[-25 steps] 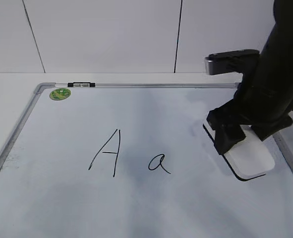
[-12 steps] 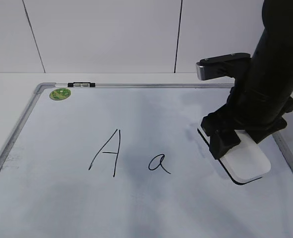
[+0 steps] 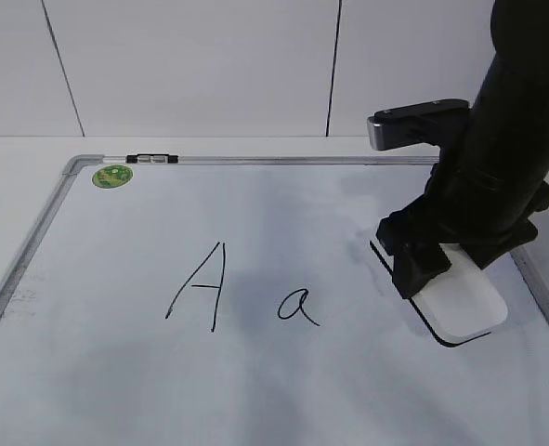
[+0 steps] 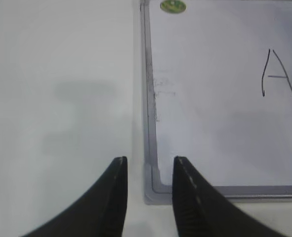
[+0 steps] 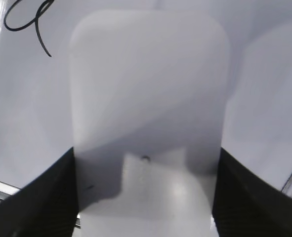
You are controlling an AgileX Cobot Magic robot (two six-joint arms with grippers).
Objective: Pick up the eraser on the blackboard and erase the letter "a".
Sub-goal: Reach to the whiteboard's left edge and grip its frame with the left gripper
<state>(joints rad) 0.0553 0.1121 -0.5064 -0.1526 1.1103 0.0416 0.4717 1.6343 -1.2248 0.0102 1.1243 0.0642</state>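
The white eraser with a dark underside sits on the right part of the blackboard. My right gripper is shut on the eraser's sides; in the right wrist view the eraser fills the space between the jaws. The small cursive letter "a" is left of the eraser, also visible in the right wrist view at top left. A taller capital "A" stands left of it. My left gripper is open and empty over the board's near left corner.
A round green sticker sits at the board's far left corner, also in the left wrist view. The grey frame edges the board. A small black-and-white clip lies on the top frame. White table surrounds the board.
My right gripper with the eraser shifted a little left toward the "a" between one second ago and half a second ago; since then it has barely moved.
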